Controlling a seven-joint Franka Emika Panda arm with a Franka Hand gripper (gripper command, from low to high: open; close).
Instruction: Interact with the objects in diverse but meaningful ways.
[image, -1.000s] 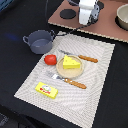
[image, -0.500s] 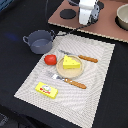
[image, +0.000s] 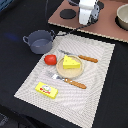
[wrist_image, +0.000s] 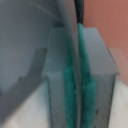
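A: Nothing seems to have moved since the earlier frames; the white and black gripper (image: 88, 19) is over the brown board (image: 107, 27) at the far edge of the dark tabletop (image: 15, 50), as before

B: And the toys, relative to it?

A: Most well apart from it, down on the pale striped placemat (image: 97, 75). The yellow holed cheese wedge (image: 71, 63) sits on the tan round plate (image: 80, 71) near the mat's middle. The red tomato (image: 50, 59) is just beside the plate, toward the exterior view's left. The grey two-handled pot (image: 39, 41) stands at the mat's far corner on that same side, partly off the mat. The flat yellow labelled box (image: 46, 90) lies near the mat's near edge

B: Cutlery?

A: One wooden-handled knife (image: 80, 57) on the far side of the plate, one wooden-handled fork (image: 71, 81) on the near side, both just beside the rim

B: Is the gripper open or closed?

A: Closed, though in the exterior view the fingers are too small and blurred. The wrist view is filled by a blurred grey block with teal strips (wrist_image: 82, 85) and a dark curved bar (wrist_image: 72, 60) across it; what these are, I cannot make out

B: Anything cut off?

A: A beige bowl (image: 123, 16) at the board's far corner is cropped by the exterior view's right edge, and dark round pads (image: 67, 13) on the board are partly hidden behind the gripper
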